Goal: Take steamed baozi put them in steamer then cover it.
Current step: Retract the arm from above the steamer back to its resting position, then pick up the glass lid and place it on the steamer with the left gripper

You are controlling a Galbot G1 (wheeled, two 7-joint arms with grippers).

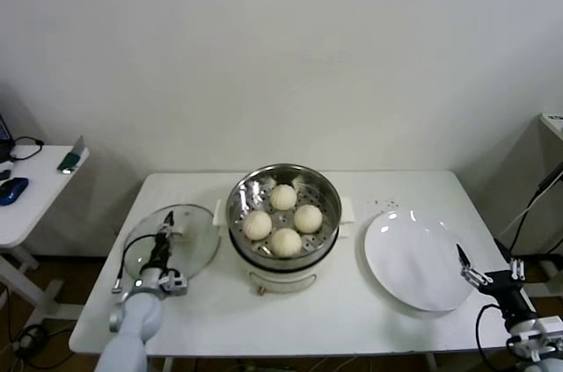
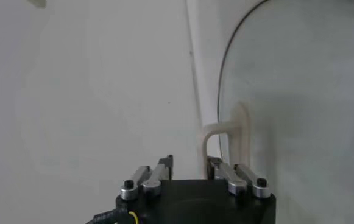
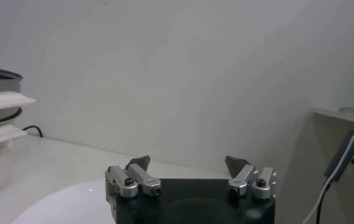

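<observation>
Four steamed baozi [image 1: 282,218] sit in the steamer [image 1: 284,180], frame centre. Left end effector [image 1: 161,253] closing on the cover [image 1: 172,240] handle (lower left, on the surface [image 1: 334,315]). Seat the grip centred before lifting. Right end effector [image 1: 489,273] open, idle lower right.

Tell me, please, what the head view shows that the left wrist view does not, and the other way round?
Only the head view shows the steamer with four steamed baozi in its basket, the empty white plate and the right end effector waiting open at the plate's near right edge. Only the left wrist view shows, close up, the fingers standing on either side of the cover's handle. Both show the cover lying on the table left of the steamer, with the left end effector at its handle.
</observation>
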